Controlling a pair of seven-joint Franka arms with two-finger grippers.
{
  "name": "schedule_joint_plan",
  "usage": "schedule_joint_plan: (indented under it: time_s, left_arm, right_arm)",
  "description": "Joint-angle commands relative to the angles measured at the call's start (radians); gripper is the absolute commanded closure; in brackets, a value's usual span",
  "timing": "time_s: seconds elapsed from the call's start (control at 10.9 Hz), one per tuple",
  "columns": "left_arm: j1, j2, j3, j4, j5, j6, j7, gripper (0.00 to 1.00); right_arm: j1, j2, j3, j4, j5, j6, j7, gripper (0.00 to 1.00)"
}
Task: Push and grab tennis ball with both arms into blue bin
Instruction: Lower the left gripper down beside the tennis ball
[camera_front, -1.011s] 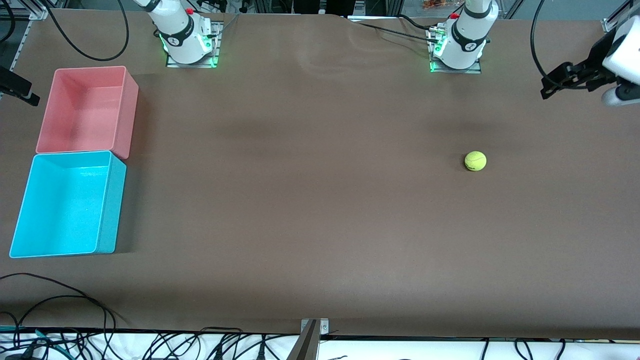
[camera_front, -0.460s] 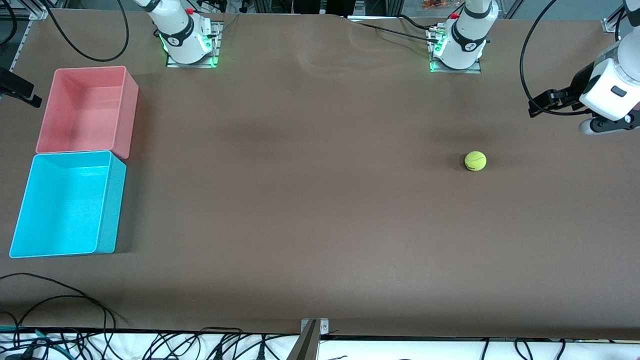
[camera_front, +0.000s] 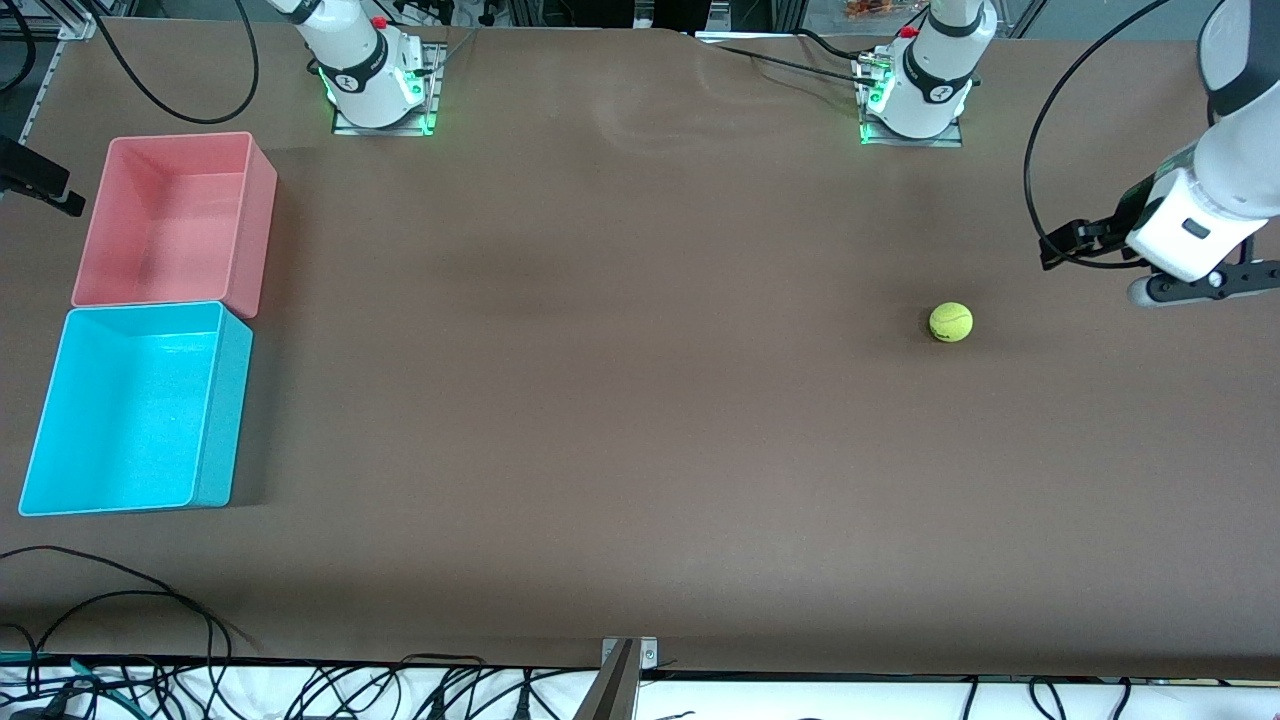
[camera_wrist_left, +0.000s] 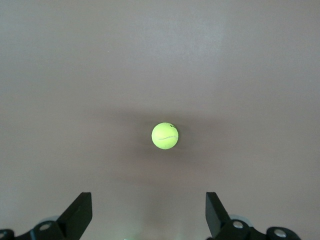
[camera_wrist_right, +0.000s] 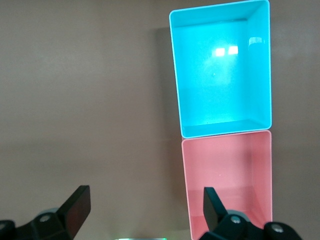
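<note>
The tennis ball (camera_front: 951, 322) (camera_wrist_left: 165, 136) lies on the brown table toward the left arm's end. My left arm's white wrist (camera_front: 1190, 230) hangs over the table's end, a short way from the ball. The left gripper (camera_wrist_left: 148, 196) is open, with the ball ahead of its fingers and nothing between them. The blue bin (camera_front: 210, 420) (camera_wrist_right: 222, 65) stands at the right arm's end, touching the pink bin (camera_front: 250, 230) (camera_wrist_right: 227, 185). The right gripper (camera_wrist_right: 146, 195) is open and high up, one finger over the pink bin's edge. Its black fingers show at the front view's left edge.
Both bins hold nothing. The right gripper (camera_front: 40, 185) juts in at the table's end beside the pink bin. Cables (camera_front: 110, 600) trail along the table edge nearest the front camera. The arms' green-lit bases (camera_front: 380, 95) (camera_front: 912, 100) stand along the edge farthest from the front camera.
The left arm's wrist has swung down and in from the table's end toward the ball. The ball, the bins and the right arm have not moved.
</note>
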Motion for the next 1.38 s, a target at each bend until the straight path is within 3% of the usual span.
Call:
schedule_joint_plan:
  time_s: [0.0, 0.28, 0.83, 1.29]
  left_arm:
    - [0.005, -0.010, 0.001, -0.118, 0.026, 0.136, 0.027, 0.00]
    - [0.007, -0.004, 0.002, -0.189, 0.026, 0.213, 0.025, 0.00]
    - [0.016, -0.001, 0.011, -0.394, 0.026, 0.487, 0.034, 0.00]
    - [0.017, 0.028, 0.013, -0.509, 0.027, 0.613, 0.034, 0.00]
  right_arm:
    - [-0.003, 0.007, 0.003, 0.022, 0.003, -0.008, 0.000, 0.00]
    - [-0.001, 0.007, 0.003, 0.021, 0.001, -0.008, -0.002, 0.00]
    - [0.002, 0.007, 0.006, 0.022, 0.001, -0.009, 0.000, 0.00]
    - [0.014, -0.003, 0.035, 0.021, 0.001, 0.008, 0.010, 0.00]
